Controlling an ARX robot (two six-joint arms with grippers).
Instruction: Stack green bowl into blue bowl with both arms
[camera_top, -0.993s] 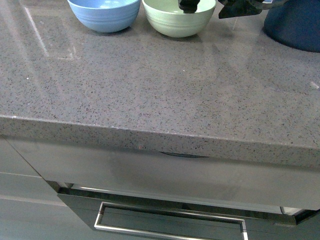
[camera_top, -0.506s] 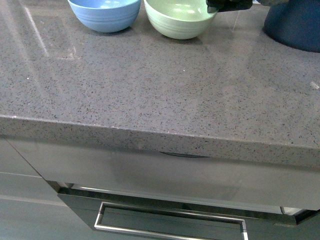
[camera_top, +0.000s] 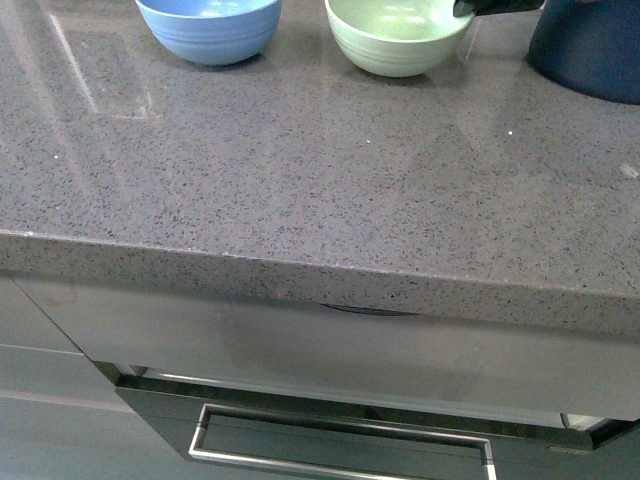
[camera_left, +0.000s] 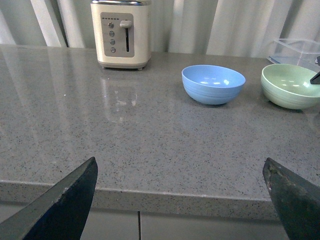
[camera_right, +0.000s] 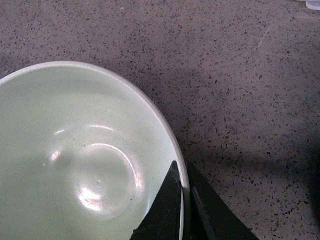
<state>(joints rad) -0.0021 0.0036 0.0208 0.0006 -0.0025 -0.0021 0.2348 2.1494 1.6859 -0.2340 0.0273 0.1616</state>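
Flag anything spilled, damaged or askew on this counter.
Nothing stands out. The blue bowl and the green bowl are upright, empty and apart, with no spills or cracks visible on the counter. The right gripper pinches the green bowl's rim.

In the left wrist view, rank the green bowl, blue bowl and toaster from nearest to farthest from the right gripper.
1. green bowl, rim in the right gripper.
2. blue bowl, to the green bowl's left.
3. toaster, well beyond the blue bowl.

My right gripper (camera_right: 181, 168) pinches the green bowl (camera_right: 75, 160) rim, one finger inside, one outside; speckled counter (camera_right: 240, 75) underneath.
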